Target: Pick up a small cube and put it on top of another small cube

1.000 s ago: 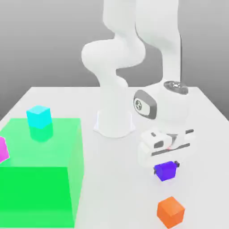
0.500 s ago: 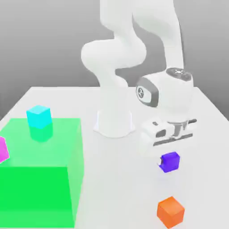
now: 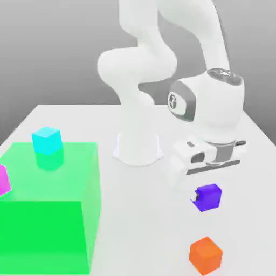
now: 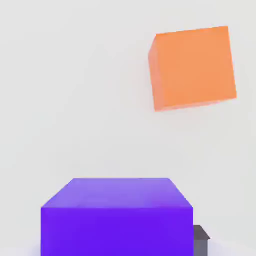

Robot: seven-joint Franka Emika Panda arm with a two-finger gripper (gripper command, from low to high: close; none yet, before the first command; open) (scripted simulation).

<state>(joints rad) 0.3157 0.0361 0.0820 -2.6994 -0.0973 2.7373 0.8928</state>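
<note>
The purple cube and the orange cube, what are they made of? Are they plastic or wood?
It's a simulator's render, so only the look can tell. The purple cube looks like smooth matte plastic: one flat colour, no grain, no shiny spots. The orange cube looks the same, plain and even, with sharp edges. Nothing about either suggests wood, but the real material stays open.

The white arm bends down, its end effector (image 3: pixel 207 198) closed around the purple cube (image 3: pixel 209 197).
</note>
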